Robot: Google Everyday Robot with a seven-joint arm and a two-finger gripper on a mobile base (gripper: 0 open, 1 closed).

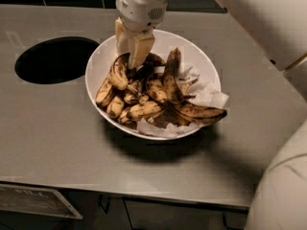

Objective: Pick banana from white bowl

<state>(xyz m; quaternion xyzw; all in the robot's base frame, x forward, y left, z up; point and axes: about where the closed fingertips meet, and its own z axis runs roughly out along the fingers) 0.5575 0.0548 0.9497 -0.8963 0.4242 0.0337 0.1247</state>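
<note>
The white bowl (204, 61) sits on the grey counter and holds several overripe, dark-blotched bananas on white paper. The arched banana (118, 73) lies at the bowl's left side with its upper end rising toward the back rim. My gripper (131, 55) reaches down from above at the bowl's back left. Its two pale fingers (142, 47) stand close together, pinching the upper end of that banana. The banana's lower part still rests on the pile.
A dark round hole (55, 60) is cut in the counter left of the bowl. My white arm (283, 186) fills the right side and lower right corner. Dark wall tiles run along the back. The counter's front edge lies below the bowl.
</note>
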